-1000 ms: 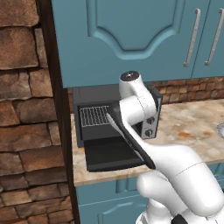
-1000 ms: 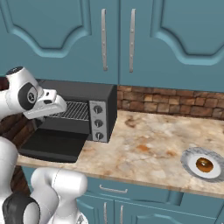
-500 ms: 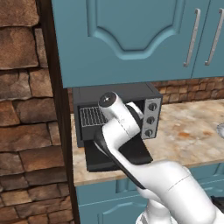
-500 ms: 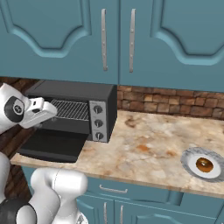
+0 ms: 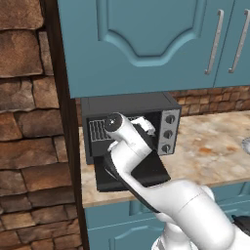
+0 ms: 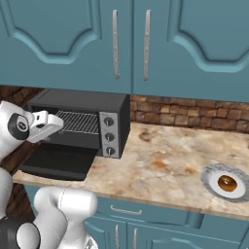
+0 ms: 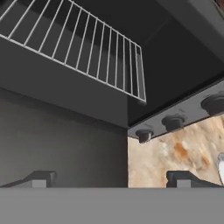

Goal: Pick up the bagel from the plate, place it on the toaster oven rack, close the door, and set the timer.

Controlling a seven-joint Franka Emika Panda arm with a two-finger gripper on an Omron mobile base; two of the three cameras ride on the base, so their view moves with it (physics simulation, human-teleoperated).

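The bagel (image 6: 227,183) sat on the plate (image 6: 210,173) near the desk's (image 6: 165,168) right front edge, well apart from the toaster oven (image 6: 87,116). The door (image 6: 58,163) hung open and flat (rack (image 6: 78,121) bare inside). The fingers (image 7: 43,178) were spread wide, holding nothing, just in front of the oven.

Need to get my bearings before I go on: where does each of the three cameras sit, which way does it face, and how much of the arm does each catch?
Left base view: behind the arm on its left, facing the toaster oven with its door down; the arm rises from lower right.
Right base view: behind on the right, facing the counter; the arm is at the left edge, the bagel on the plate far right.
Hand view: on the hand, looking into the oven at the toaster oven rack; the open gripper is at the bottom.
All three share the oven's knobs, including the timer.
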